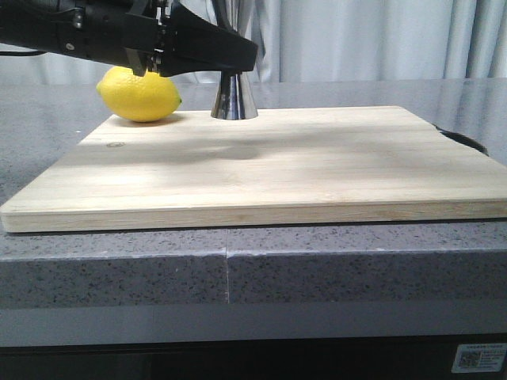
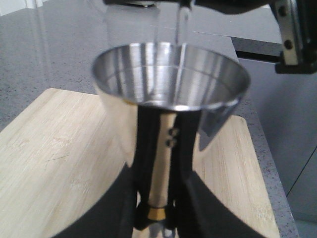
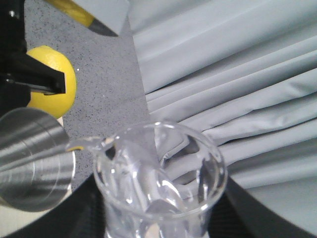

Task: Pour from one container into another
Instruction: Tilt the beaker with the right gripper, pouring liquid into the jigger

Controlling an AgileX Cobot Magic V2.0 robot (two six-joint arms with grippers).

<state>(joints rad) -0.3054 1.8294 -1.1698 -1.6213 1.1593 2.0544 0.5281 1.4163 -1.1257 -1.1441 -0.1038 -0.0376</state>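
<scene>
The steel jigger (image 1: 234, 98) is held upright above the wooden cutting board (image 1: 261, 170). My left gripper (image 1: 238, 62) is shut on its narrow waist. In the left wrist view both fingers clamp the steel waist (image 2: 157, 212) under the wide upper cup (image 2: 171, 74), and a thin clear stream (image 2: 182, 25) falls into that cup. The clear glass beaker (image 3: 158, 173) is tilted in my right gripper (image 3: 158, 218), which is shut on it. Its pouring lip (image 3: 81, 144) reaches over the jigger's rim (image 3: 34, 158). The beaker sits above the front view's frame.
A yellow lemon (image 1: 139, 93) lies on the board's back left corner, just left of the jigger. A dark object (image 1: 463, 141) sticks out behind the board's right edge. A yellow and grey part of my left arm is above the speckled counter. Grey curtains hang behind.
</scene>
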